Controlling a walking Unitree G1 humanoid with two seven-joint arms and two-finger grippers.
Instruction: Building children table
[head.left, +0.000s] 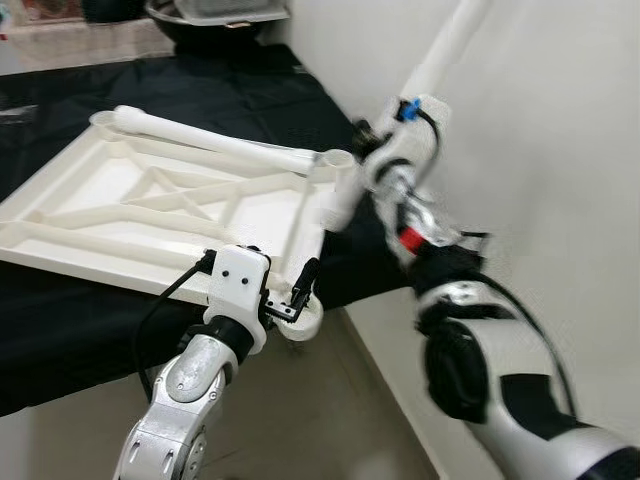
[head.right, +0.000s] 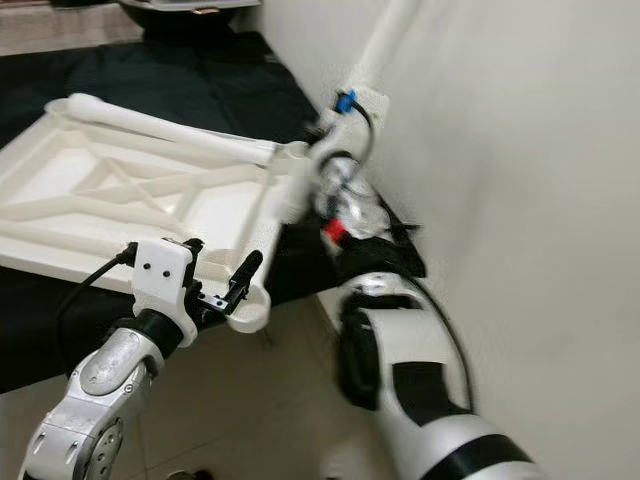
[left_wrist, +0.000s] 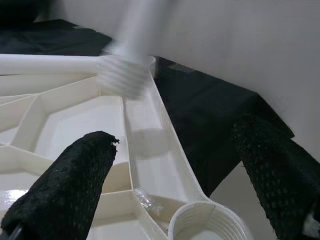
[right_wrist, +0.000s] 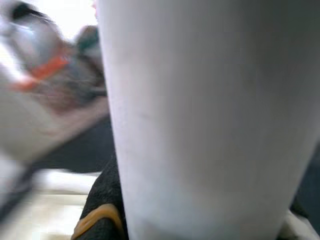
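**Q:** Two head views come first; what do they show?

**A:** A white plastic tabletop (head.left: 150, 200) lies upside down on a black cloth (head.left: 60, 320), its ribbed underside facing up. One smooth white leg (head.left: 215, 140) lies along the tabletop's far edge. The left gripper (head.left: 290, 295) sits at the tabletop's near corner, by a round socket (head.left: 305, 322), black fingers apart and holding nothing. The right gripper (head.left: 385, 160) is at the far right corner of the tabletop, blurred, holding a second white leg (head.left: 445, 50) that slants up along a pale wall (head.left: 560, 150).

**Q:** And the left wrist view?

**A:** Two coarse, mesh-textured black fingers (left_wrist: 65, 185) spread wide over the tabletop's rim. Between them sits the threaded socket. Further along the tabletop, the second leg's threaded end hangs in the air near the corner.

**Q:** The right wrist view?

**A:** A smooth white cylinder, the held leg (right_wrist: 200, 115), very close, with the jaws closed around it.
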